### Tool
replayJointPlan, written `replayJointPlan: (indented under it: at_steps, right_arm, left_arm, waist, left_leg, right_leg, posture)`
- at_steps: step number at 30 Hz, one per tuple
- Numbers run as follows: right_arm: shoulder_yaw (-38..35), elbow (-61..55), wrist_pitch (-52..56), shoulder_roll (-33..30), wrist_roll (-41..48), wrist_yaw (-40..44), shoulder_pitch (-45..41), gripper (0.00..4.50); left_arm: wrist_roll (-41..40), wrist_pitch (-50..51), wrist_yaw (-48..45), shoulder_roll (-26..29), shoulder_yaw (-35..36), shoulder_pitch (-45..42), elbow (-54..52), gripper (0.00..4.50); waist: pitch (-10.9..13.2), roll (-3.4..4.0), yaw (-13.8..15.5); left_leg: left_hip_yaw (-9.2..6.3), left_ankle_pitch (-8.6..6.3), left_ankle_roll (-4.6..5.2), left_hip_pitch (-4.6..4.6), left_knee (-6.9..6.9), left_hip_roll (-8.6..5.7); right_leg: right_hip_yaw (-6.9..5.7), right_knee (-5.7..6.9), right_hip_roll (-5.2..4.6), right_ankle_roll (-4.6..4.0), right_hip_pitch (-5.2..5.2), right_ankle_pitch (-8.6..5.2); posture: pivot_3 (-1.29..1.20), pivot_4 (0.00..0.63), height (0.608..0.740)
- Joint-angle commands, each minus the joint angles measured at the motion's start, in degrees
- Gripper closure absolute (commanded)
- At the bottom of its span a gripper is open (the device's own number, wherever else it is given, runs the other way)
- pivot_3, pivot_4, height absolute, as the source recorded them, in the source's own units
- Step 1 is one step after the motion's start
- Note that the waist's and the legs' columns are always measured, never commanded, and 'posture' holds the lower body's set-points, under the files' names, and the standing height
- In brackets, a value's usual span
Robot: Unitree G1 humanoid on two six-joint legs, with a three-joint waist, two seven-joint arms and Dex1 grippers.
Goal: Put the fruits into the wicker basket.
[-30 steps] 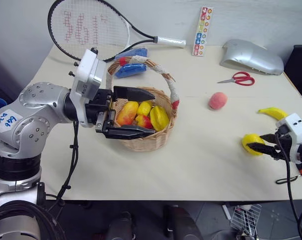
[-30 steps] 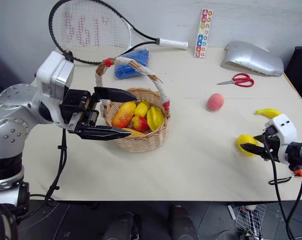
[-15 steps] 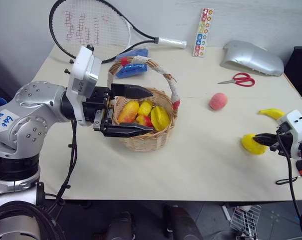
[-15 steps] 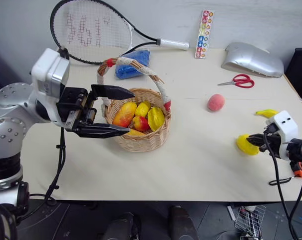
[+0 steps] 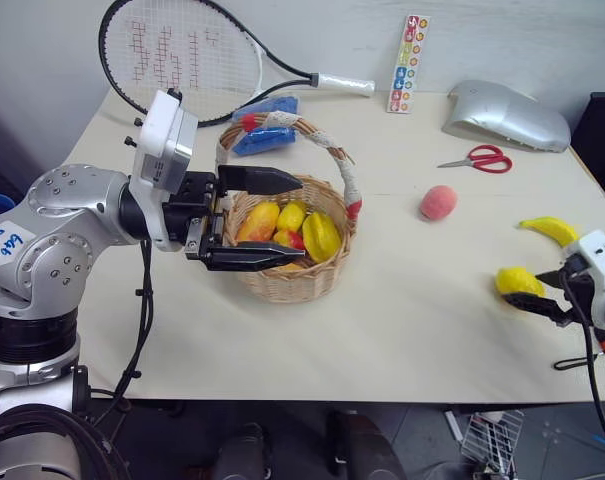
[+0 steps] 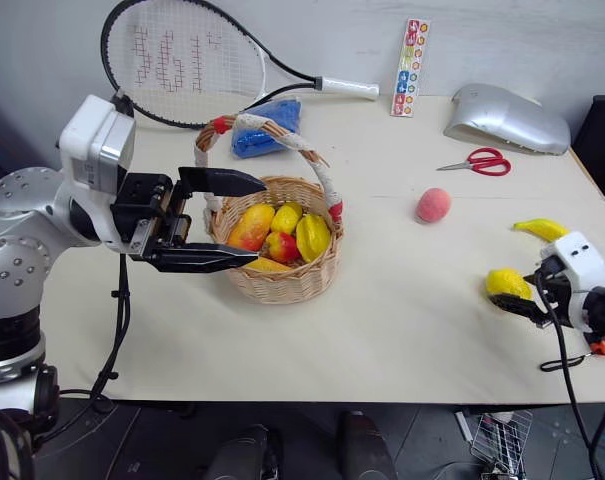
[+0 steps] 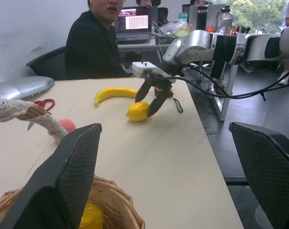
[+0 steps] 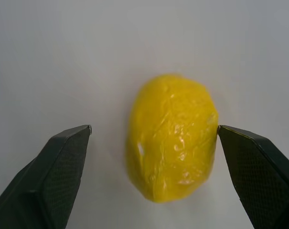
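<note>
The wicker basket (image 5: 287, 283) stands left of the table's middle and holds several yellow and red fruits (image 5: 292, 228). My left gripper (image 5: 302, 220) hovers level over the basket's near-left rim, open, with nothing between its fingers. A bumpy yellow lemon (image 5: 516, 281) lies near the table's right edge. My right gripper (image 8: 154, 128) is open around the lemon (image 8: 172, 136), with one fingertip (image 8: 230, 136) at its side and the other apart from it. A yellow banana (image 5: 550, 229) lies just behind the lemon. The pink peach (image 5: 437, 202) sits between the basket and the banana.
A tennis racket (image 5: 182, 50), a blue object (image 5: 262, 135), a colourful strip (image 5: 405, 62), red scissors (image 5: 477, 158) and a silver case (image 5: 502, 115) lie along the back. The table's right edge (image 5: 594, 180) is close to my right gripper. A person (image 7: 94, 47) sits beyond that edge.
My right gripper closed beside the lemon half a second ago and now stands open around it again. The lemon has shifted slightly to the right. The left arm has drawn back slightly to the left.
</note>
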Motion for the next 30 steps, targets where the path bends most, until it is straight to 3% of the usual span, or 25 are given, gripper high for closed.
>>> replayJointPlan:
  at_steps: [1, 4, 7, 10, 12, 15, 17, 20, 25, 30]
  right_arm:
    - [1.1, 2.82, -2.77, 1.42, -2.21, -2.42, -2.89, 0.11]
    - [2.64, 6.21, -4.74, 2.73, -3.95, -3.69, -5.28, 0.11]
    - [2.42, 7.32, -5.48, 3.43, -3.49, -3.1, -6.1, 0.66]
    - [2.02, 6.76, -5.76, 3.1, -2.92, -1.62, -5.49, 1.62]
    - [1.26, 5.24, -5.77, 2.87, -1.82, 0.03, -4.69, 1.98]
    - [-1.7, -4.6, -5.16, 3.56, 5.5, 6.6, -2.86, 2.0]
    - [-3.26, -15.12, 1.61, 3.7, 14.65, 9.89, -2.73, 2.0]
    - [-3.1, -25.95, 9.37, 4.84, 25.18, 9.33, -6.35, 2.0]
    - [2.15, -32.39, 20.6, 12.58, 35.07, -1.93, -20.05, 2.0]
    - [12.19, -33.31, 24.98, 23.73, 33.51, -13.05, -29.48, 2.0]
  left_arm:
    - [-0.73, -0.66, -0.45, 0.05, 0.45, -2.03, -0.15, 0.0]
    - [-0.59, -0.66, -0.58, 0.07, 0.27, -2.63, 0.15, 0.0]
    - [-0.61, -0.56, -0.57, 0.18, 0.37, -2.66, 0.07, 0.0]
    - [-0.74, -0.32, -0.33, 0.46, 0.67, -1.94, -0.49, 0.0]
    - [-1.07, 0.03, 0.03, 0.65, 1.05, -1.4, -0.95, 0.0]
    - [-1.98, 0.67, 0.81, 1.11, 2.2, -0.61, -1.7, 0.0]
    - [-3.14, 1.63, 1.54, 1.94, 3.95, 0.5, -2.33, 0.0]
    - [-4.76, 3.28, 2.43, 4.37, 7.43, 3.7, -3.78, 0.0]
    - [-7.11, 5.25, 3.44, 10.15, 14.9, 12.1, -6.14, 0.0]
    - [-8.68, 6.25, 4.98, 13.31, 18.95, 15.24, -6.7, 0.0]
  waist:
    - [0.0, 0.0, -0.12]
    - [0.02, 0.04, -0.11]
    - [0.03, 0.06, -0.01]
    - [0.03, 0.06, 0.04]
    - [0.03, 0.06, 0.05]
    - [0.03, 0.07, 0.04]
    - [0.05, 0.1, -0.3]
    - [0.06, 0.11, -0.8]
    - [0.1, 0.02, -1.06]
    - [0.09, -0.01, -0.11]
  left_leg:
    - [0.01, 0.0, 0.0, 0.0, 0.01, 0.01]
    - [0.05, 0.0, -0.01, 0.02, 0.0, 0.02]
    - [0.05, 0.01, -0.02, -0.04, 0.0, 0.02]
    - [0.05, 0.01, -0.01, -0.06, 0.0, 0.0]
    - [0.05, 0.01, -0.01, -0.06, 0.0, 0.0]
    - [0.05, 0.01, -0.02, -0.06, 0.0, 0.02]
    - [0.07, 0.0, -0.03, -0.02, -0.01, 0.05]
    - [0.1, -0.05, -0.21, 0.04, -0.01, 0.37]
    - [-0.04, -0.1, -0.44, 0.04, 0.0, 0.59]
    - [-0.05, -0.17, -0.51, -0.18, -0.01, 0.6]
  right_leg:
    - [0.0, 0.0, 0.02, 0.0, 0.0, 0.0]
    - [0.04, 0.03, 0.04, 0.0, -0.02, 0.0]
    - [0.04, 0.04, 0.04, 0.0, -0.09, 0.0]
    - [0.04, 0.03, 0.02, 0.0, -0.09, 0.0]
    - [0.04, 0.03, 0.02, 0.01, -0.08, 0.0]
    - [0.04, 0.05, 0.03, 0.01, -0.09, 0.0]
    - [0.07, 0.08, 0.07, 0.01, -0.09, 0.01]
    - [0.13, 0.13, 0.02, 0.01, -0.08, 0.01]
    - [-0.06, 0.27, 0.09, -0.37, -0.19, -0.16]
    - [-0.23, 0.35, -0.06, -0.67, -0.46, -0.32]
  posture:
    - [0.0, 0.15, 0.74]
    - [0.0, 0.15, 0.74]
    - [0.0, 0.15, 0.74]
    - [0.0, 0.15, 0.74]
    - [0.0, 0.15, 0.74]
    - [0.0, 0.15, 0.74]
    - [0.0, 0.15, 0.74]
    - [0.0, 0.15, 0.74]
    - [0.0, 0.15, 0.74]
    - [0.0, 0.15, 0.74]
